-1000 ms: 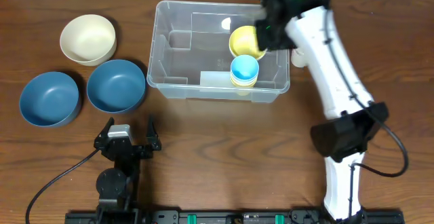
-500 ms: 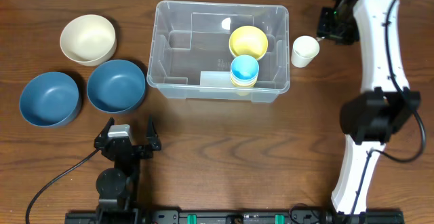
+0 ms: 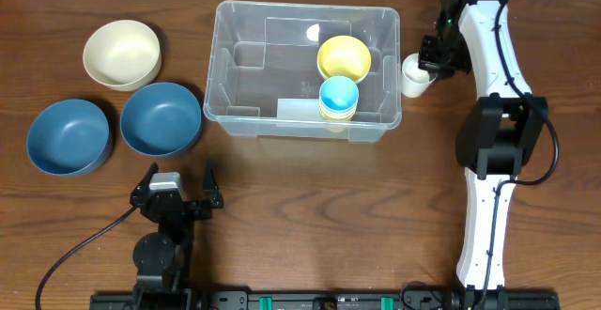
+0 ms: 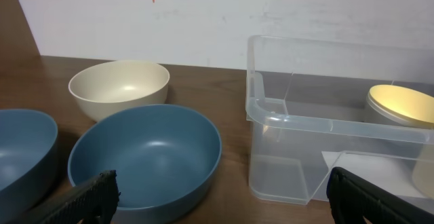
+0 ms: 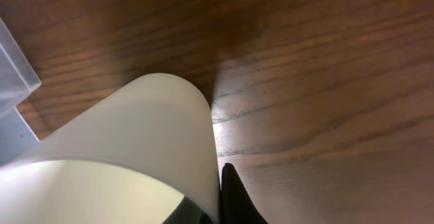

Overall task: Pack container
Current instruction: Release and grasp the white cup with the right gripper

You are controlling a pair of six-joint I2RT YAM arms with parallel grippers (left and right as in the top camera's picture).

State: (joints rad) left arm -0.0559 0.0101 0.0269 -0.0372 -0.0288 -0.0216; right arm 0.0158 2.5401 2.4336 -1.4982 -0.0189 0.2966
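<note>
The clear container [image 3: 218, 66] stands at the table's back centre. Inside it are a yellow bowl [image 3: 344, 56] and a blue cup [image 3: 338, 94] stacked on a yellow one. Just right of the container stands a white cup [image 3: 411, 75], and my right gripper [image 3: 434, 61] is shut on its rim. In the right wrist view the white cup [image 5: 135, 149] fills the lower left, its wall pinched by my right gripper [image 5: 215, 207], one finger inside and one outside. My left gripper [image 3: 178, 186] rests open near the front edge, holding nothing.
Left of the container sit a cream bowl [image 3: 121, 54] and two blue bowls [image 3: 161, 117] [image 3: 68, 136]. The left wrist view shows the nearer blue bowl [image 4: 146, 156], the cream bowl [image 4: 119, 88] and the container's corner [image 4: 325, 122] ahead of the open left gripper [image 4: 224, 200].
My right arm swung from over the container out to the right, then came down on the white cup and shut on its rim. The left arm has stayed still.
</note>
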